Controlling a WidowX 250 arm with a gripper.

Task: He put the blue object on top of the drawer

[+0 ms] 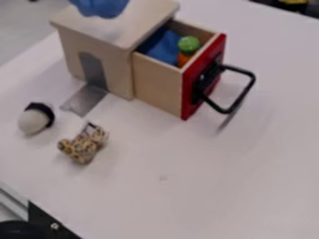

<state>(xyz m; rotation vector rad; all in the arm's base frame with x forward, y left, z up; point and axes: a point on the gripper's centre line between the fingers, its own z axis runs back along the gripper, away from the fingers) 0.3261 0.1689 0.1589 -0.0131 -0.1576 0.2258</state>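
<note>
We see the smooth blue object at the top edge of the view, over the flat top of the pale wooden drawer unit; whether it touches the wood we cannot tell. Nor can we tell if the gripper is released or clenched. The red-fronted drawer with its black handle stands open, blue cloth and a green-and-orange toy inside. On the white worktop we find a spotted toy near a round white-and-black object.

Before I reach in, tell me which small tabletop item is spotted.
The item nearer the red drawer front; the pale one has a black end.
</note>
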